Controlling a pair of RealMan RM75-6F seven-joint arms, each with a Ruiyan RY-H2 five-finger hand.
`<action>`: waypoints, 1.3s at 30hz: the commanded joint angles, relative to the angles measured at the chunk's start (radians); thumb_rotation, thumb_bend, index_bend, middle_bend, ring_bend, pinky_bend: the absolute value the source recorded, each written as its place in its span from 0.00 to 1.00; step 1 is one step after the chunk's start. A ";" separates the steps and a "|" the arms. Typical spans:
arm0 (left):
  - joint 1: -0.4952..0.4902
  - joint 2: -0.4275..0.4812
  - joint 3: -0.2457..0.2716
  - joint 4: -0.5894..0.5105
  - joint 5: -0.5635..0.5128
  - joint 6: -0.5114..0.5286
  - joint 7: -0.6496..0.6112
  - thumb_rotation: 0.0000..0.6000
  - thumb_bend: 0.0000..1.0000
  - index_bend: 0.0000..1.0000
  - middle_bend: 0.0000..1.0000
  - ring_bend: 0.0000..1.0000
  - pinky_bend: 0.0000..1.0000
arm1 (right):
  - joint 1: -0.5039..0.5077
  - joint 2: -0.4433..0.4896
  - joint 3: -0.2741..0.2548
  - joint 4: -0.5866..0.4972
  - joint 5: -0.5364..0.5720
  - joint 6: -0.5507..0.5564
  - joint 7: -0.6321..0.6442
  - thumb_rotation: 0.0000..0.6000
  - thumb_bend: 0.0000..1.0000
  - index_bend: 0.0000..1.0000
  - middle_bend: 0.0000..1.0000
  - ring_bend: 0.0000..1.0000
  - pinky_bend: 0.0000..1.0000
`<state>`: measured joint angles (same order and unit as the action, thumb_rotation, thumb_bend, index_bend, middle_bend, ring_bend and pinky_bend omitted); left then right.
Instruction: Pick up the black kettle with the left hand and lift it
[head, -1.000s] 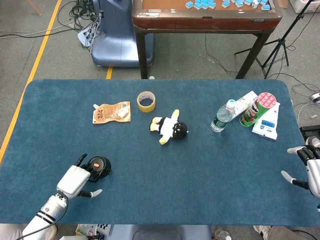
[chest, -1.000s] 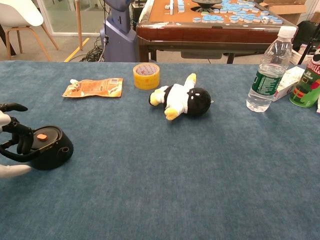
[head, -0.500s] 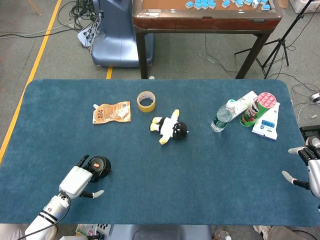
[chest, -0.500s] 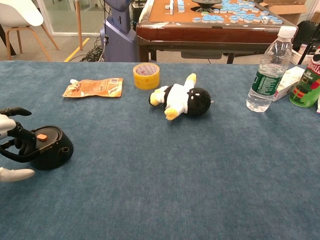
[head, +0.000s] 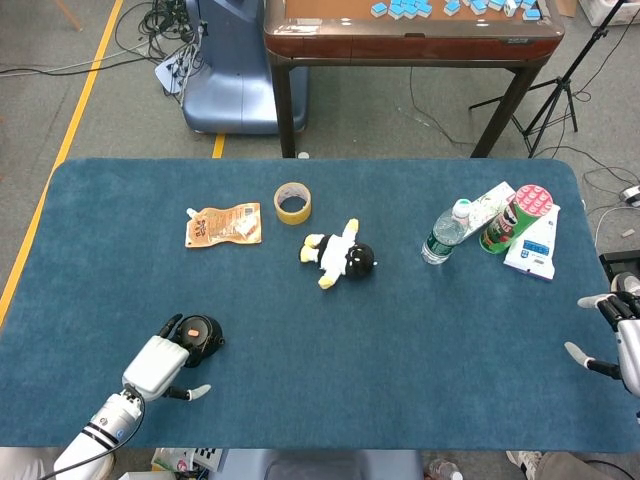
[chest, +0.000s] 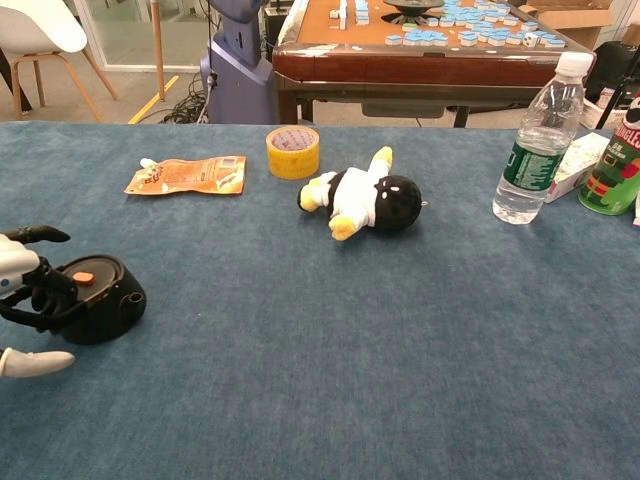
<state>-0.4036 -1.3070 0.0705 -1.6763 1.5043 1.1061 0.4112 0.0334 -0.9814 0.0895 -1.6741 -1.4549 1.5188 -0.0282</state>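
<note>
- Black kettle (chest: 98, 298) sitting on the blue table (head: 300, 330), near-left corner.
- Left hand (head: 160, 362) right against its left side, dark fingers (chest: 40, 290) curled at the kettle; real grip or just touching, can't tell.
- Right hand (head: 622, 335) at the far right edge, fingers apart, holding nothing.
- Orange pouch (head: 223, 224), yellow tape roll (head: 293, 203), plush penguin (head: 341, 255), water bottle (head: 444, 233), all well apart from the kettle.

Kettle (chest: 98, 298) matt black plastic; table (chest: 400, 330) blue napped cloth; penguin toy (chest: 365, 203) plush; bottle (chest: 538, 140) clear plastic.
</note>
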 joint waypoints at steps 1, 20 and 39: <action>-0.001 -0.003 0.001 -0.001 -0.002 -0.002 0.004 0.35 0.17 0.53 0.54 0.43 0.02 | 0.000 0.000 0.000 0.001 0.001 -0.002 0.001 1.00 0.15 0.35 0.36 0.23 0.22; -0.003 -0.011 0.004 -0.018 -0.027 -0.022 0.022 0.35 0.17 0.62 0.69 0.57 0.02 | -0.003 -0.007 0.005 0.017 0.010 0.000 0.022 1.00 0.15 0.35 0.36 0.23 0.22; -0.011 0.008 -0.032 -0.052 -0.048 -0.008 -0.087 0.30 0.17 0.79 0.89 0.73 0.02 | -0.007 -0.017 0.011 0.045 0.015 0.005 0.052 1.00 0.15 0.35 0.36 0.22 0.21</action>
<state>-0.4154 -1.2987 0.0439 -1.7289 1.4537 1.0916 0.3328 0.0264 -0.9984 0.1000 -1.6291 -1.4399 1.5233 0.0242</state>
